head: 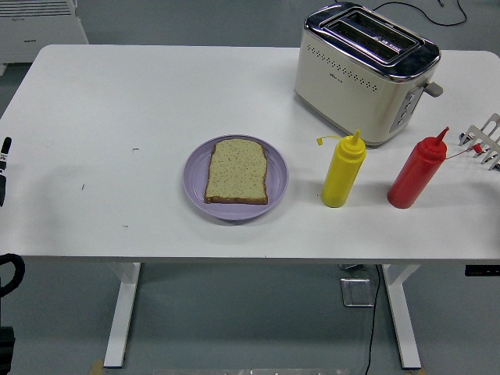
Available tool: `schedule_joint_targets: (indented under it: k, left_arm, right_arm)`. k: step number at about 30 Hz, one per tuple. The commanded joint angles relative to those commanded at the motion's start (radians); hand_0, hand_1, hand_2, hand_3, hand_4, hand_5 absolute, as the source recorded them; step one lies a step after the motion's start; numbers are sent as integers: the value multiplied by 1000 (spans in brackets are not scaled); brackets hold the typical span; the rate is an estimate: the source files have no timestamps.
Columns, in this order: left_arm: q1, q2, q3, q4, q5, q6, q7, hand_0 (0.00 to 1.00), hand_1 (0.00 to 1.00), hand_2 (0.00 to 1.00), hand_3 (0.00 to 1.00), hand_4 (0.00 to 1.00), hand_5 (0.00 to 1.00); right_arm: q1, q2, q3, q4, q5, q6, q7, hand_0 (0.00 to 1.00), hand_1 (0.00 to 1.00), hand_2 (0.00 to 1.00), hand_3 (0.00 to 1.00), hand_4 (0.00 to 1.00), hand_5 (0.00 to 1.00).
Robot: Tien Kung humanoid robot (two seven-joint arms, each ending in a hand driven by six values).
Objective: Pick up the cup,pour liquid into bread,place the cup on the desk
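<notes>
A slice of bread [237,171] lies flat on a purple plate [195,176] in the middle of the white table. A yellow squeeze bottle [343,172] stands upright to the right of the plate, its cap hanging open on a strap. A red squeeze bottle [417,171] stands upright further right. No cup shows. Only a small part of my left hand [4,160] shows at the left edge, far from the plate. My right hand is out of view.
A cream and chrome toaster [364,72] stands at the back right, behind the bottles. A white wire rack [486,139] pokes in at the right edge next to the red bottle. The table's near edge [234,258] runs along the front.
</notes>
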Motion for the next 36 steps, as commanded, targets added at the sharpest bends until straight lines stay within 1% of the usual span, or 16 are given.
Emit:
schedule_joint_targets:
  k: [3,4,5,9,10,12,15,16,21,22,36]
  left_arm:
    - [1,0,-1,-1,1,-1,0,780,730,727,658,516,941]
    - [1,0,-1,-1,1,-1,0,780,730,726,658,516,941]
    - [2,0,-1,-1,1,-1,0,780,730,726,658,516,941]
    - [3,0,-2,0,2,-1,0,780,730,726,658,516,941]
    - [2,0,-4,0,2,-1,0,778,730,727,658,516,941]
    - [1,0,-6,0,2,-1,0,778,730,727,658,516,941]
    - [0,0,-9,-1,3,-1,0,778,730,727,658,516,941]
    - [-1,0,-9,0,2,-1,0,780,730,727,658,516,941]
    - [-4,0,-8,1,2,-2,1,780,730,727,658,516,941]
    - [-4,0,-8,0,2,-2,1,780,730,727,658,516,941]
    - [-6,0,-11,-1,2,-1,1,780,730,727,658,516,941]
  right_arm:
    - [23,16,22,-11,-14,13,-42,746,680,718,729,625,414]
    - [25,17,25,-13,-17,14,-48,741,677,716,724,616,461]
    - [32,23,34,-18,-22,20,-62,741,677,716,724,616,461]
    - [44,30,48,-29,-49,11,-97,741,677,716,724,616,461]
    - [46,30,50,-31,-54,11,-103,730,667,696,716,607,490]
    - [47,30,54,-34,-60,11,-110,730,667,696,716,607,490]
    - [49,32,58,-36,-61,11,-113,730,667,696,716,607,490]
    - [50,33,58,-37,-63,10,-115,725,664,695,713,604,509]
    - [54,36,56,-40,-67,9,-122,725,664,695,713,604,509]
    - [55,37,55,-40,-67,9,-122,725,662,690,712,601,525]
    - [61,39,47,-41,-67,10,-125,721,657,690,708,591,541]
